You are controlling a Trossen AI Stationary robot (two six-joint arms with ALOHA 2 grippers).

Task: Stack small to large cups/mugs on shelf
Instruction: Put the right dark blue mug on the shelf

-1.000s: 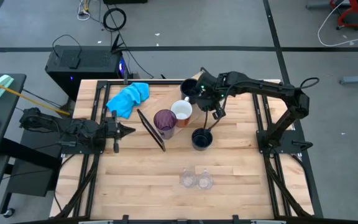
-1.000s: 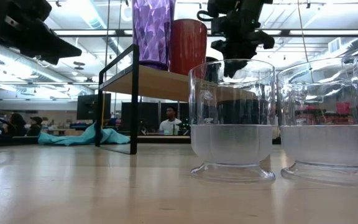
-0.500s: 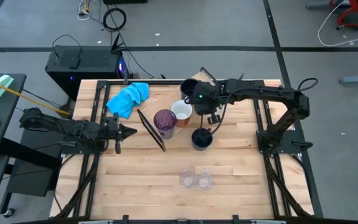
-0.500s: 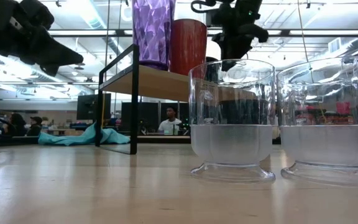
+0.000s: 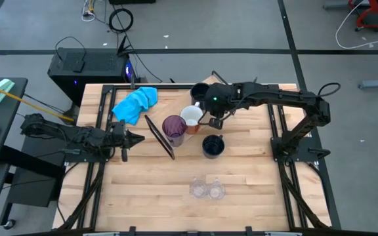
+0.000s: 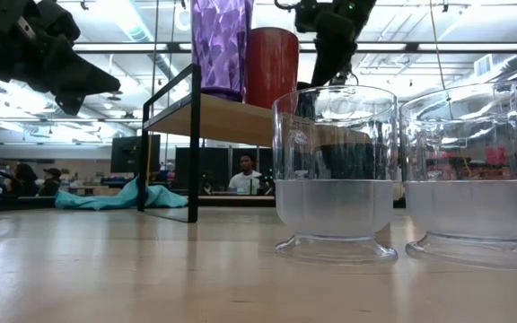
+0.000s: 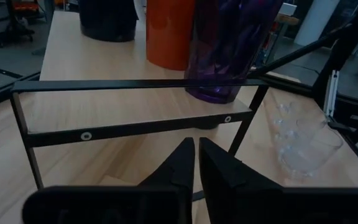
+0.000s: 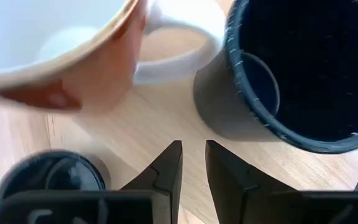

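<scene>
Shelf (image 5: 160, 136): a light wooden board on a thin black wire frame, near the middle of the table (image 5: 149, 190), seen from above.
Purple tumbler (image 5: 174, 129): upright on the shelf board, at the end nearer the table's front edge.
White mug (image 5: 191, 116): orange on the outside, white within; on the shelf just beside the tumbler, toward the back edge.
Navy mug on shelf (image 5: 200, 93): next along from the white mug, nearest the table's back edge.
Second navy mug (image 5: 212, 145): on the table, off the shelf, near the middle.
Two clear glasses (image 5: 207, 189): side by side, just touching or nearly so, near the front edge.
Blue cloth (image 5: 135, 103): crumpled near the back left corner.
Right gripper (image 5: 212, 120): above the shelf, between the white mug and the navy mug there; fingers narrowly parted, holding nothing.
Left gripper (image 5: 135, 138): well above the left side of the table, pointing at the shelf; fingers closed almost together, empty.
</scene>
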